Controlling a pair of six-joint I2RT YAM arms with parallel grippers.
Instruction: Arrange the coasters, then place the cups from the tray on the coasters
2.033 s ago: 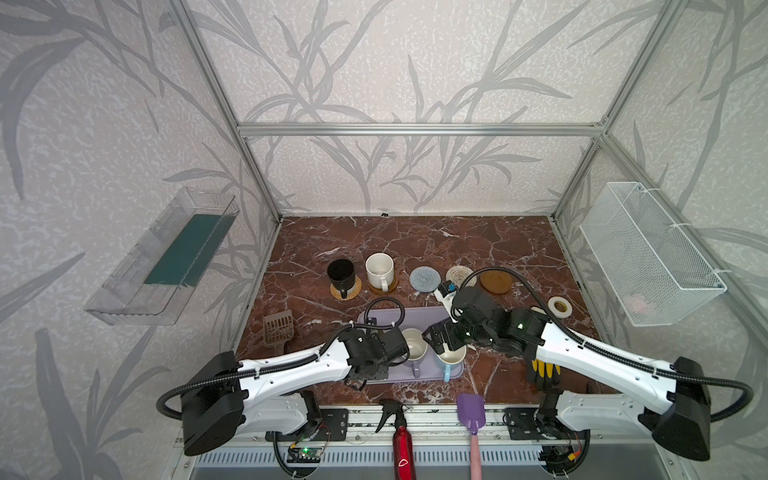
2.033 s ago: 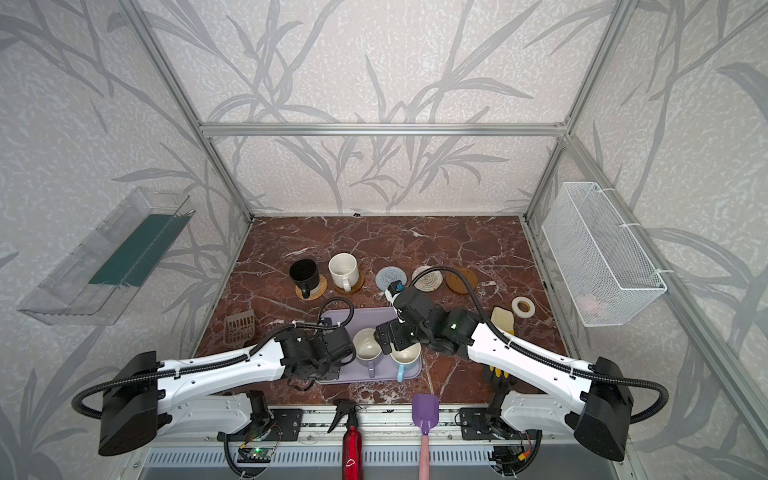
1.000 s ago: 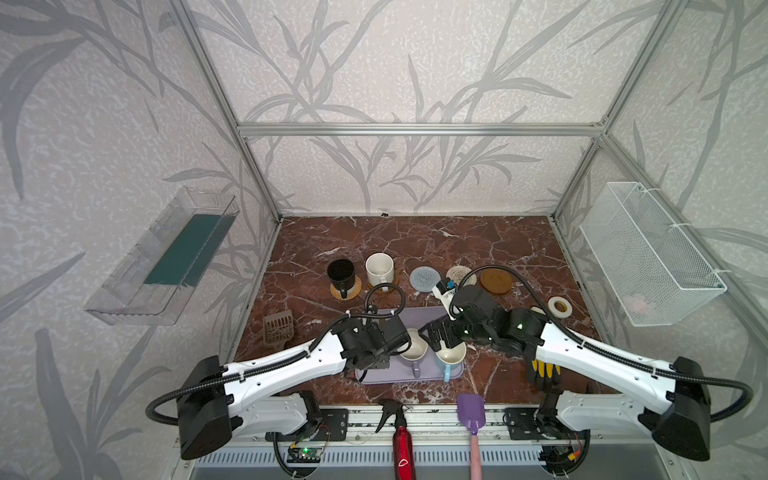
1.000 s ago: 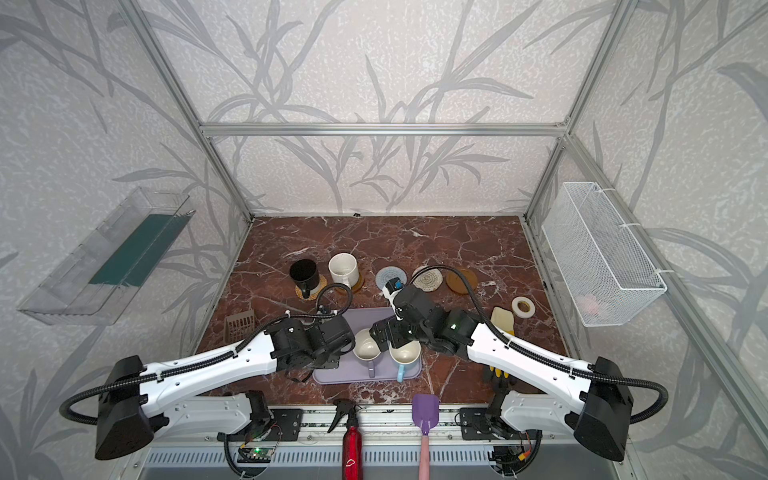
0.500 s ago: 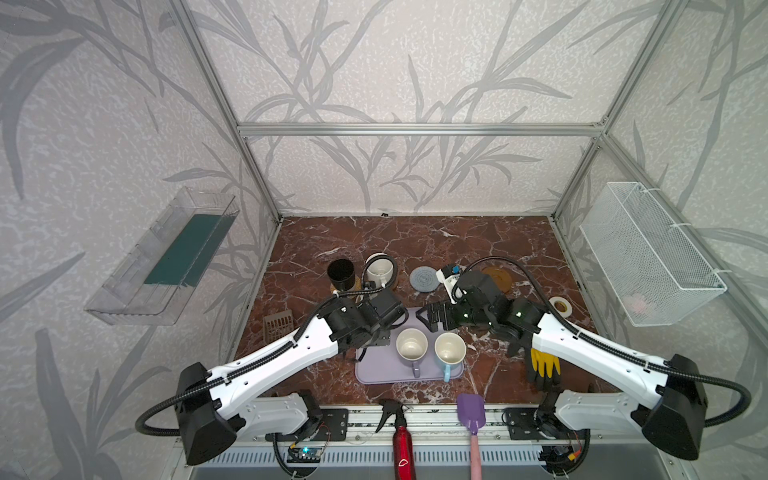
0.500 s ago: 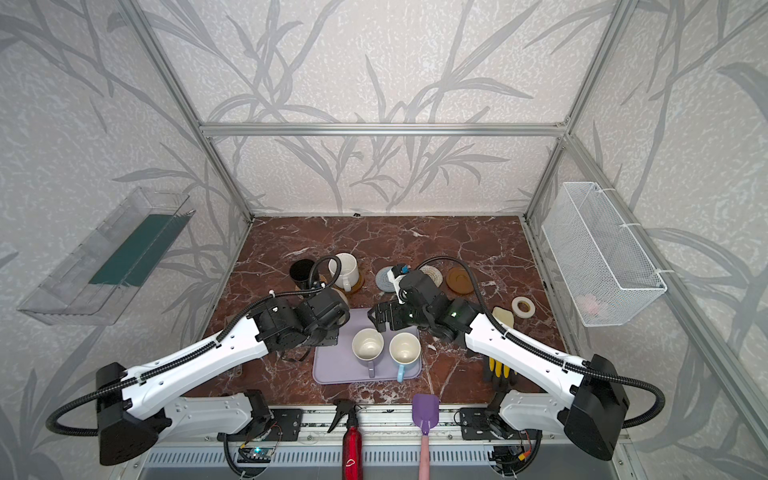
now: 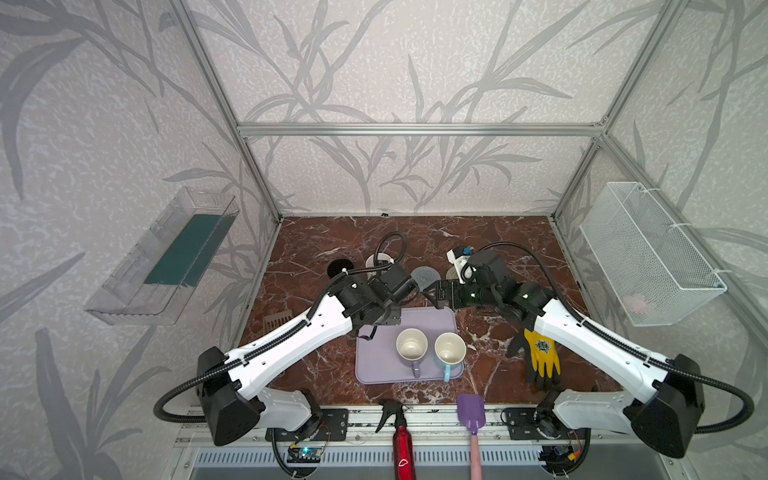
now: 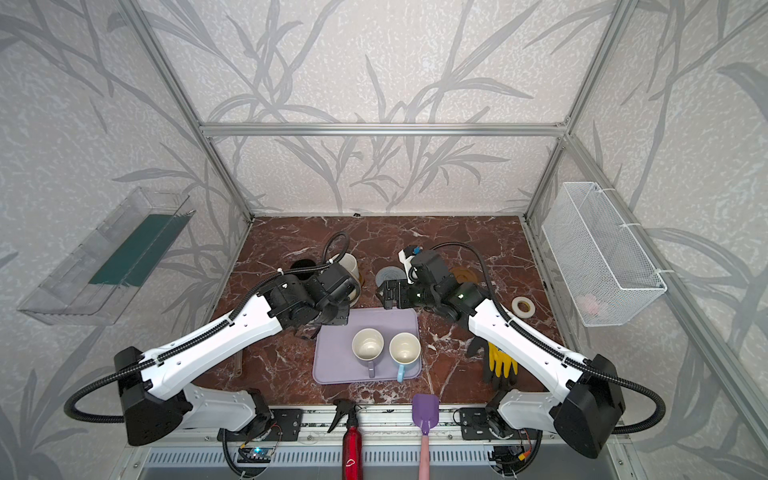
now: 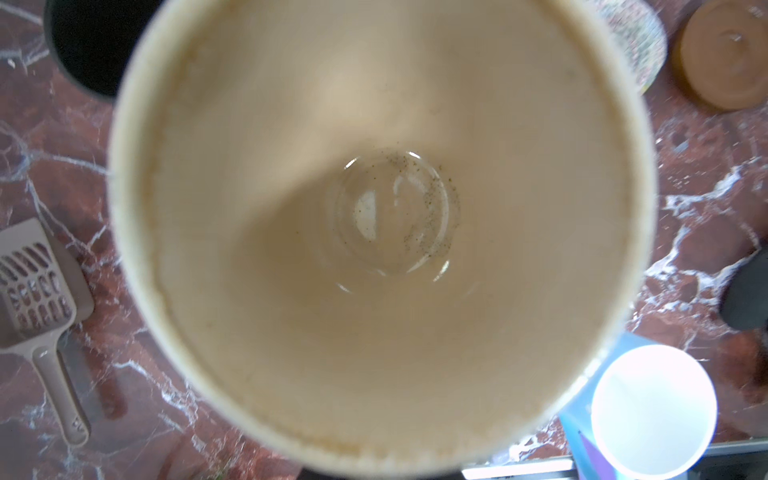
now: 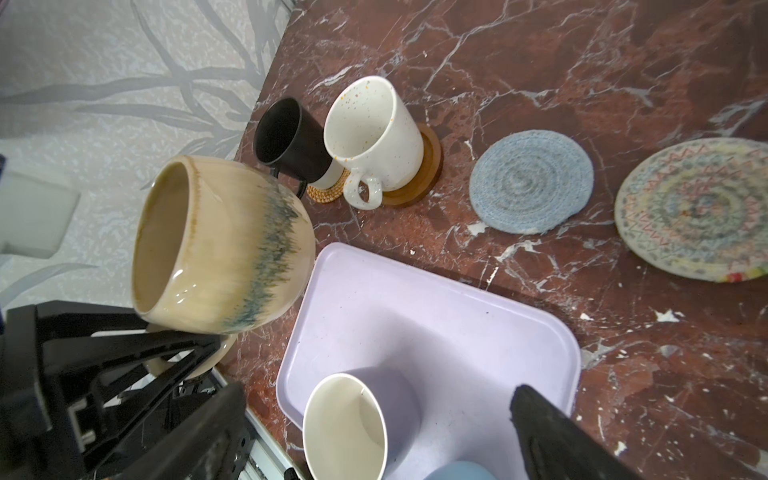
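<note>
Nearest me on the table (image 7: 498, 232): tray (image 7: 374, 365), with lavender mug (image 7: 411, 345) and blue mug (image 7: 449, 349) upright side by side on it, handles toward me. At the tray's far left corner my left end effector (image 10: 195, 351) is clamped on the handle of the cream mug (image 10: 224, 253), which is raised off the tray. Right end effector (image 7: 436, 293) sits over the tray's far edge, jaws wide, holding nothing. Beyond: black mug (image 10: 286, 137) on rattan coaster (image 10: 326, 191), speckled mug (image 10: 374, 133) on amber coaster (image 10: 419, 178). Grey coaster (image 10: 532, 180), cream coaster (image 10: 698, 208) and second amber coaster (image 9: 727, 54) are bare.
</note>
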